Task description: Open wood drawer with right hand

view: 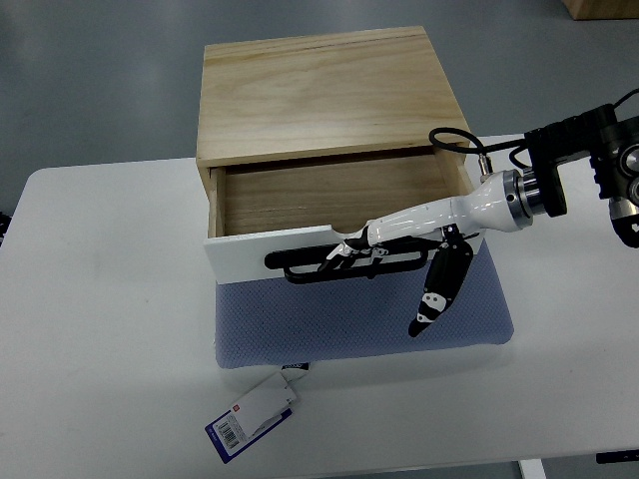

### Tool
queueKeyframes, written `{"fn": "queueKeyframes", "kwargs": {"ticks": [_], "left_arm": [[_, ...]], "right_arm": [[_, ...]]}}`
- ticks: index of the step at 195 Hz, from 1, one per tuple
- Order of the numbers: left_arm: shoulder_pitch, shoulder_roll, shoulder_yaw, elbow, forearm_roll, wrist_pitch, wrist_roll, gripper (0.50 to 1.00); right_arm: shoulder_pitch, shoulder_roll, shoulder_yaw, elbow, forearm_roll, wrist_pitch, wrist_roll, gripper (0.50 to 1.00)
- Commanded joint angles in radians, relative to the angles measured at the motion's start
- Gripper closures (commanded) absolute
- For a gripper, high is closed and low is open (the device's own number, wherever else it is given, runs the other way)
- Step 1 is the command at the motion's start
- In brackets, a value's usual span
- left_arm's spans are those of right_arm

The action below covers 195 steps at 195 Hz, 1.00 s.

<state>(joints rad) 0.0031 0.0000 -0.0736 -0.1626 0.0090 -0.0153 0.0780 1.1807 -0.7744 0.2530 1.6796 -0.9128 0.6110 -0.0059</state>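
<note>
With the right hand (pixel 384 249) reaching in from the right edge, its fingers (pixel 351 255) are curled over the black handle (pixel 300 267) on the white front panel of the wood drawer (pixel 319 200); the thumb (pixel 439 294) hangs free, pointing down over the pad. Drawer stands partly pulled out of the wooden box (pixel 324 90), bare interior showing. Box sits on a blue-grey mat (pixel 300 329) on the white bench (pixel 100 299). A tag (pixel 250 417) lies at the mat's near edge.
</note>
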Motion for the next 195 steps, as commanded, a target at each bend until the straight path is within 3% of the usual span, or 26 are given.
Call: {"fn": "queueKeyframes", "kwargs": {"ticks": [1, 195], "left_arm": [[0.000, 0.000, 0.000, 0.000, 0.000, 0.000, 0.000, 0.500], [0.000, 0.000, 0.000, 0.000, 0.000, 0.000, 0.000, 0.500]], "right_arm": [[-0.010, 0.003, -0.001, 0.000, 0.000, 0.000, 0.000, 0.550], [-0.065, 0.009, 0.006, -0.009, 0.002, 0.000, 0.011, 0.556]]}}
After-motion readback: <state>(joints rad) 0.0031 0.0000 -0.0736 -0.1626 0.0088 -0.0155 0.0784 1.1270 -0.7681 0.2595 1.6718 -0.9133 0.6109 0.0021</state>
